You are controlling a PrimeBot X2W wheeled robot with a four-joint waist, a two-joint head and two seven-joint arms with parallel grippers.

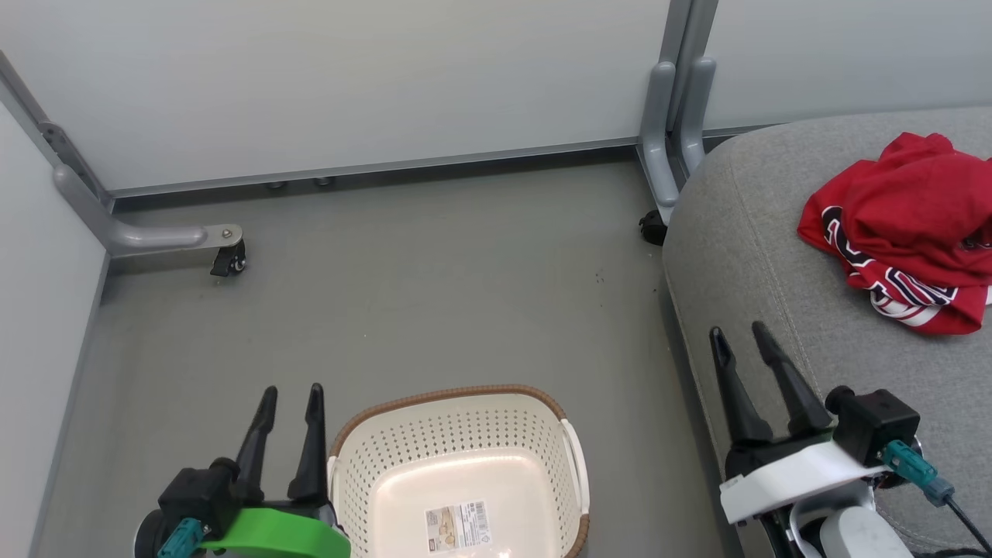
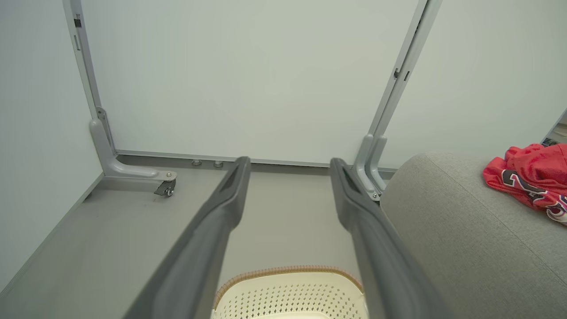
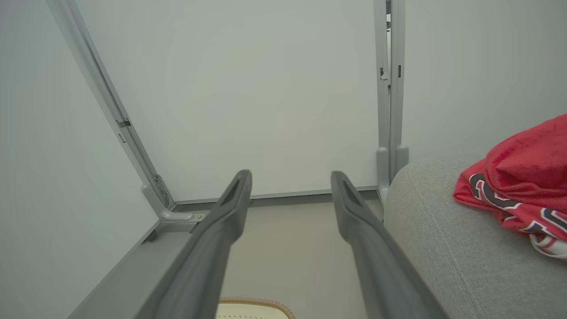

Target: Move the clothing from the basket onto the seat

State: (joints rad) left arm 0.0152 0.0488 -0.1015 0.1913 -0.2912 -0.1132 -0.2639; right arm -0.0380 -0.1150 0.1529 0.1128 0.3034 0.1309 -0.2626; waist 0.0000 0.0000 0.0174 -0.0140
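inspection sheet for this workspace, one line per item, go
surface: grey floor, a few small dark specks
job's things: basket upright on the floor, paper label on its bottom, no garment in the part in view; clothing bunched in a red heap on the seat
clutter: nothing seen
end effectors: left end effector open, beside the basket's left rim, holding nothing; right end effector open, over the seat's near edge, holding nothing
cables: black cable running from a teal plug at the right wrist
surroundings: pale partition panels on grey feet, two with castors
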